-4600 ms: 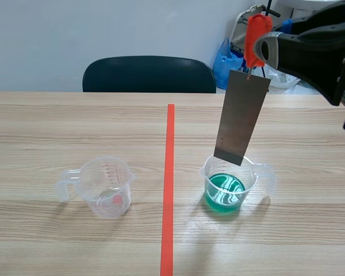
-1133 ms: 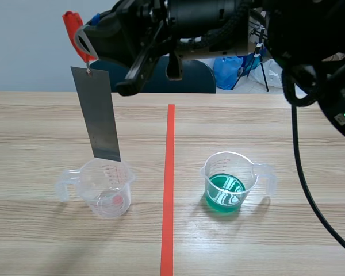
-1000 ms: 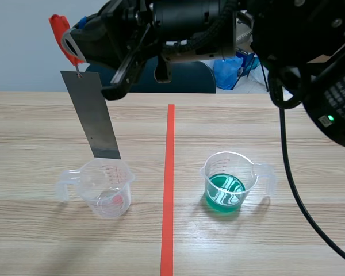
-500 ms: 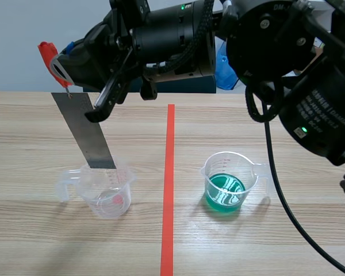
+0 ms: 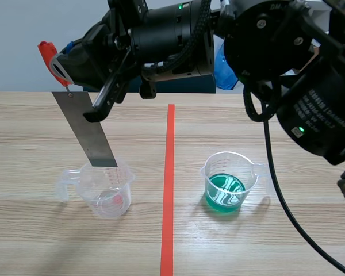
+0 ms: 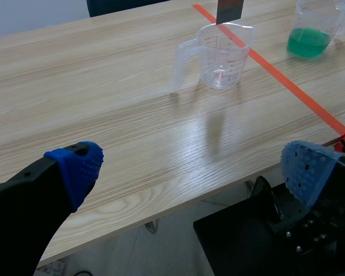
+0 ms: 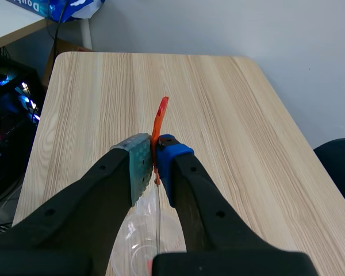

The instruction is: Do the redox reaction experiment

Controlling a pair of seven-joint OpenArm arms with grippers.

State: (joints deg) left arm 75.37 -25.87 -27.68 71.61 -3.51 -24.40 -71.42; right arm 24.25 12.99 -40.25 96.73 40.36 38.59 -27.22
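While the right pincer clamps the red clip of a metal strip — tip at the rim of the clear cup, eight o'clock on the tabletop — the left pincer gapes empty. Green cup at four o'clock; lowering the strip in looks not yet done.

- White lettering runs across the black casing of the right arm. It is too small and slanted to read with certainty.
- Red measuring lines and figures are printed on the clear measuring cup. The figures are too small to read.
- White letters on a blue bag are cut off and unreadable.
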